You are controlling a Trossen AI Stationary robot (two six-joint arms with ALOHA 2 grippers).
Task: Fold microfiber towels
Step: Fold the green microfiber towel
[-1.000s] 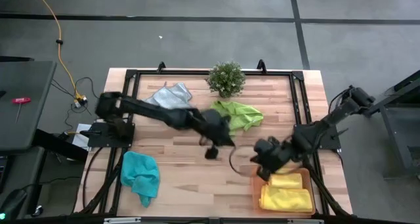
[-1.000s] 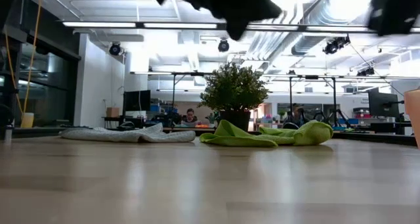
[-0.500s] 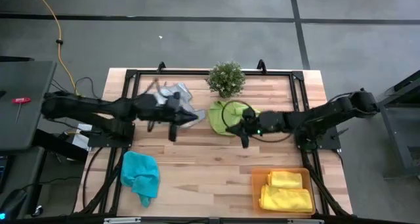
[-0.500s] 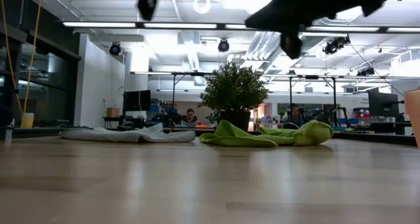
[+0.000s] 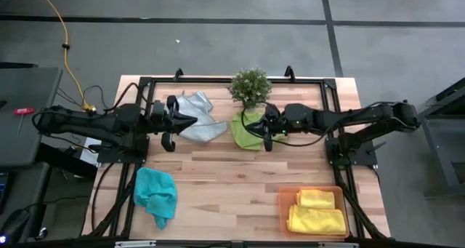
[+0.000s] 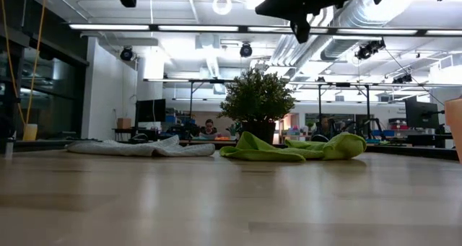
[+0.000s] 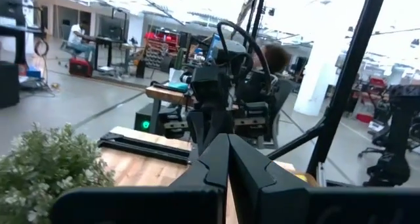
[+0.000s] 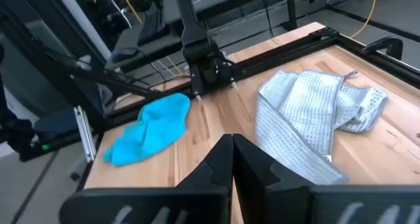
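Observation:
A light grey towel (image 5: 200, 126) lies crumpled at the far left of the table, also seen in the right wrist view (image 8: 308, 119). A lime green towel (image 5: 245, 134) lies bunched beside the plant. A teal towel (image 5: 155, 193) lies near left. Two folded yellow towels (image 5: 316, 212) rest in the orange tray (image 5: 283, 204). My left gripper (image 5: 193, 119) hovers shut above the grey towel, pointing right. My right gripper (image 5: 254, 124) hovers shut above the lime towel, pointing left. Neither holds anything.
A small potted plant (image 5: 251, 86) stands at the far edge, just behind the lime towel. A black frame (image 5: 218, 81) runs around the table. Bare wood lies in the table's middle (image 5: 225, 182). People and desks show in the room beyond.
My left gripper has drawn back from the table's middle toward the left and far side, rising and tipping up to level above the grey towel. My right gripper has swung from beside the tray toward the far edge, over the lime towel, tipping up too. The towels lie unchanged.

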